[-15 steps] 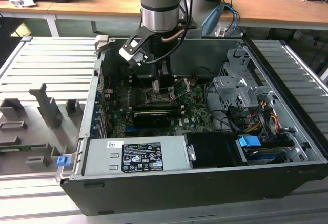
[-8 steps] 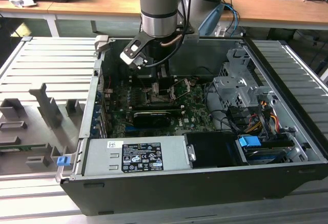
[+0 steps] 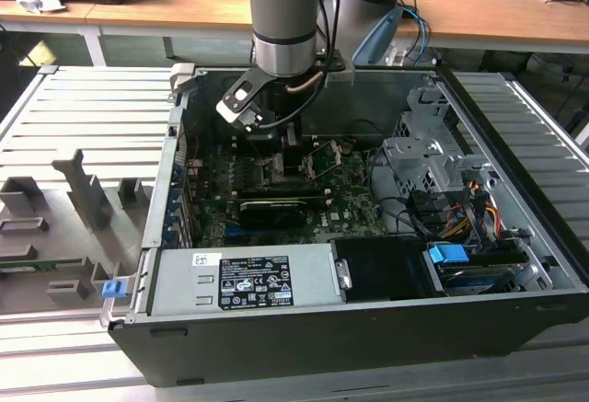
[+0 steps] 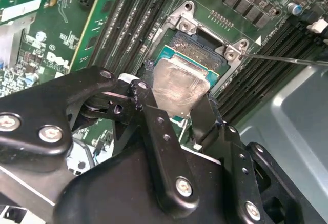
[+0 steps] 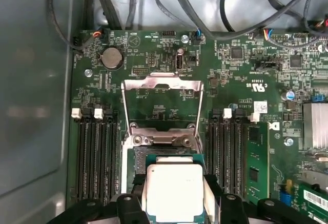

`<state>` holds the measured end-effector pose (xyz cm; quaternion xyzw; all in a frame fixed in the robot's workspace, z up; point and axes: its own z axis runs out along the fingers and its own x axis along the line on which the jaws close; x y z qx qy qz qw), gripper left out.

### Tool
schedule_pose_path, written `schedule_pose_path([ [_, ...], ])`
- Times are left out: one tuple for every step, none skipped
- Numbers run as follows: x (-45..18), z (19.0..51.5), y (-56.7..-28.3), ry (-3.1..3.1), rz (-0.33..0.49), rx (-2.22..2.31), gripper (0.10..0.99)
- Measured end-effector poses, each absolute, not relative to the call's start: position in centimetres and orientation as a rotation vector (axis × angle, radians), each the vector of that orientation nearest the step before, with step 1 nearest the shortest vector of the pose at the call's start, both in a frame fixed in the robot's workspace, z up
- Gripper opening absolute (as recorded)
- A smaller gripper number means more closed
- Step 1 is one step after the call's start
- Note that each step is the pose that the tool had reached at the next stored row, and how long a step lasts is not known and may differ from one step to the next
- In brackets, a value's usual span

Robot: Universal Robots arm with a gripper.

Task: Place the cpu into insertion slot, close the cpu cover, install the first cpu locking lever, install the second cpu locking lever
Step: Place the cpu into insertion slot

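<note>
Starting from the exterior view's left, a grey fixture rack (image 3: 78, 201) lies beside the open computer case (image 3: 304, 356). Further right, the gripper (image 3: 279, 144) hangs low inside the case over the green board (image 3: 345, 204), and a metal drive cage (image 3: 428, 158) stands at the exterior view's right. In both wrist views the gripper (image 4: 177, 100) (image 5: 174, 199) has its two black fingers (image 4: 154, 124) pressed on opposite edges of the cpu (image 4: 180, 83) (image 5: 174, 189), so it is clamped on the chip with the pale metal face up. The insertion slot (image 4: 202, 45) (image 5: 154, 153) lies directly under the chip and shows past its far edge, toward the hinge. I judge the chip to be over the slot but shifted a little away from the hinge side. I cannot tell if it already touches the socket. The chip is square, and its edges look nearly parallel to the slot's rim. The cpu cover (image 5: 161, 83) is raised open at the hinge, and a thin metal rod (image 4: 287, 59) sticks out beside the slot.
</note>
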<state>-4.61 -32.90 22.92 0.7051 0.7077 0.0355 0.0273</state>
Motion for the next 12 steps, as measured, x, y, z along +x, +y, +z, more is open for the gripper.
schedule_pose_path([
  [-4.6,22.8,-32.9,2.18,0.11,2.183,0.529],
  [-4.6,22.6,-32.6,2.176,0.109,2.186,0.529],
  [-4.6,22.3,-32.4,2.176,0.11,2.186,0.529],
  [-4.8,22.0,-32.2,2.176,0.11,2.186,0.529],
  [-5.0,21.6,-32.2,2.176,0.11,2.186,0.529],
  [-5.1,21.5,-32.2,2.176,0.109,2.187,0.529],
  [-5.1,21.4,-32.2,2.175,0.109,2.187,0.529],
  [-5.1,21.3,-32.2,2.172,0.109,2.19,0.529],
  [-5.0,21.3,-32.1,2.168,0.109,2.194,0.529],
  [-4.9,21.2,-32.1,2.162,0.109,2.2,0.529],
  [-4.9,21.1,-32.1,2.162,0.109,2.2,0.529],
  [-4.9,21.0,-32.0,2.162,0.109,2.2,0.529],
])
